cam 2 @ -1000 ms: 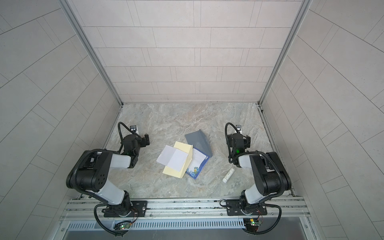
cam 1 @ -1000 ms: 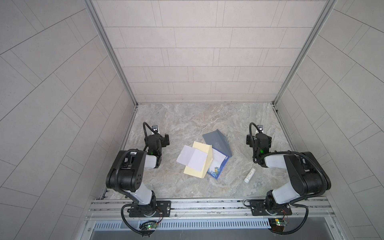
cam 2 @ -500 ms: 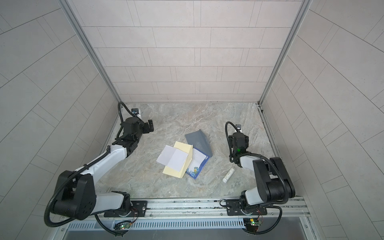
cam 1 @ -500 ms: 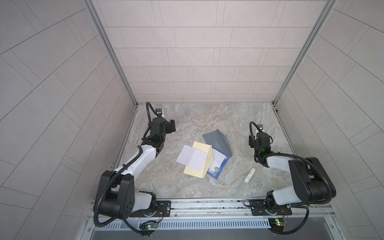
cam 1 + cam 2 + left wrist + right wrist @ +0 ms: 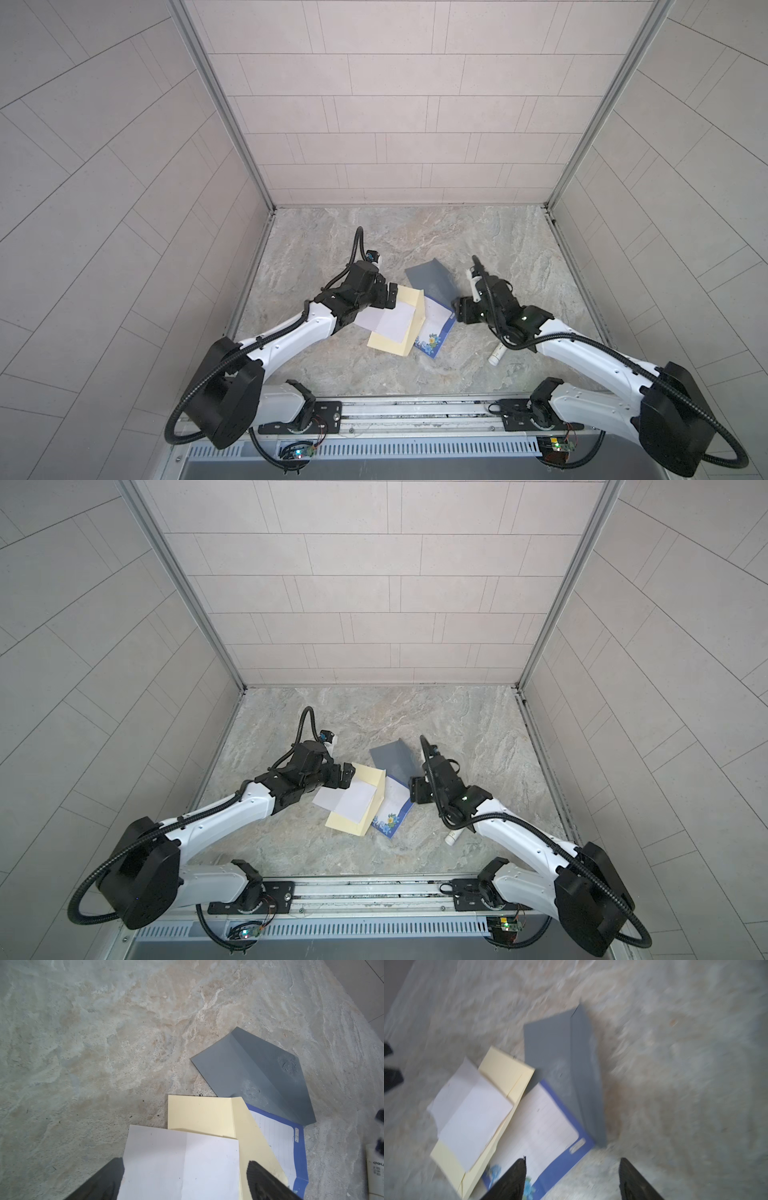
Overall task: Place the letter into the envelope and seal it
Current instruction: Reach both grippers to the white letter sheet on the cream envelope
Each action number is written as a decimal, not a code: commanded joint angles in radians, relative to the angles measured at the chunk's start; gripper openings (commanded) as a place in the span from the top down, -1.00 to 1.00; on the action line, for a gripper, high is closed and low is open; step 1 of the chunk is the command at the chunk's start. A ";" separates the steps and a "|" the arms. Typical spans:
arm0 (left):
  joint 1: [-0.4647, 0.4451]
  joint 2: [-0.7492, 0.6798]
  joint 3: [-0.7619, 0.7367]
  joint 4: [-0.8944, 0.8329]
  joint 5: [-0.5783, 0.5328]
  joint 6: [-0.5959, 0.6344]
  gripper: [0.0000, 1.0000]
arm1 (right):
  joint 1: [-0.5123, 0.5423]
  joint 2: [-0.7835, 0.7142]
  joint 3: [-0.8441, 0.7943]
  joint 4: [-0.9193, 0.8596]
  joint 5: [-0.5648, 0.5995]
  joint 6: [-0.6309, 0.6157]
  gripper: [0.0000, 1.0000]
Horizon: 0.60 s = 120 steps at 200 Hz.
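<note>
A white folded letter (image 5: 392,322) (image 5: 180,1167) lies on a pale yellow envelope (image 5: 409,299) (image 5: 199,1113) at the middle of the table. Under them is a blue-bordered lined sheet (image 5: 436,328) (image 5: 546,1124), with a grey envelope (image 5: 428,276) (image 5: 249,1072), its flap raised, under the sheet's far end. My left gripper (image 5: 390,297) (image 5: 185,1162) is open, above the letter's far edge, with the white paper showing between its fingers. At the lined sheet's right edge my right gripper (image 5: 459,309) (image 5: 572,1161) is open and holds nothing.
A white glue stick (image 5: 496,355) (image 5: 452,836) lies on the marble table (image 5: 374,245) to the right of the papers, beside the right arm. Tiled walls close in the table on three sides. The arms' base rail runs along the front edge.
Both arms have reached out from their folded poses at the table's sides toward the papers. The left gripper came to the letter's edge, the right to the lined sheet. The papers lie unmoved.
</note>
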<state>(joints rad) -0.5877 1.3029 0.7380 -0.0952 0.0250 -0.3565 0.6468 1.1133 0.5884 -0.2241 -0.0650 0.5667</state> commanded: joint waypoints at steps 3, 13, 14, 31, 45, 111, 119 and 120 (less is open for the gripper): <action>0.002 0.015 0.001 -0.087 0.032 -0.046 -1.00 | 0.108 0.047 0.019 -0.010 -0.074 0.067 -0.46; 0.001 0.025 0.014 -0.127 0.022 -0.040 -1.00 | 0.144 0.089 0.062 -0.024 -0.078 0.046 -0.46; 0.001 0.028 0.015 -0.132 0.020 -0.040 -1.00 | 0.147 0.093 0.065 -0.027 -0.079 0.044 -0.47; 0.002 0.051 0.050 -0.202 0.024 -0.024 -1.00 | 0.173 0.164 0.138 -0.055 -0.076 0.022 -0.46; 0.002 0.077 0.080 -0.249 0.055 0.013 -1.00 | 0.175 0.199 0.174 -0.052 -0.079 0.024 -0.46; 0.007 0.141 0.130 -0.355 0.067 0.018 -0.94 | 0.175 0.393 0.389 -0.125 -0.062 0.015 -0.45; 0.016 0.131 0.130 -0.353 0.063 0.004 -0.94 | 0.177 0.408 0.406 -0.123 -0.074 0.013 -0.44; 0.017 0.130 0.129 -0.353 0.062 0.001 -0.94 | 0.177 0.410 0.408 -0.123 -0.076 0.013 -0.44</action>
<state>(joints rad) -0.5861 1.4483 0.8379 -0.4000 0.0933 -0.3347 0.8192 1.4834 0.9394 -0.3115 -0.1165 0.5922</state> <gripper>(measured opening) 0.972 0.725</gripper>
